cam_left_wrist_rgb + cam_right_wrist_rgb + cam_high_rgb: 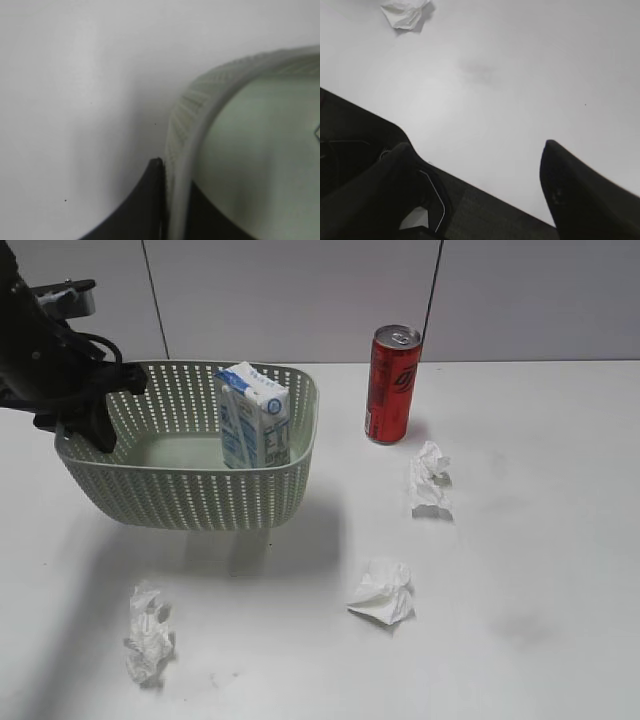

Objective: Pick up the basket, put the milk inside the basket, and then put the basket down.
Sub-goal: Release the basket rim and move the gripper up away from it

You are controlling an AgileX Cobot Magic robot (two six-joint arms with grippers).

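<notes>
A pale sage-green plastic basket (190,495) with perforated sides hung tilted above the white table (520,540), its left end higher, casting a shadow below. Inside it, toward the right end, a small white-and-blue milk carton (254,416) stood upright on the basket floor.

The left gripper (85,420) reached in from the upper left, its black arm angled downward, jaws clamped over the basket's left rim, one finger inside and one outside. The left wrist view showed the rim (192,125) passing between dark fingers (145,200).

The right gripper (480,165) hovered over bare table, its two dark fingers spread wide apart with nothing between them.

Right of the basket stood a tall red can (392,384). Three crumpled white paper balls lay on the table: one near the can (430,478), one in the middle foreground (383,592), one at front left (148,632).
</notes>
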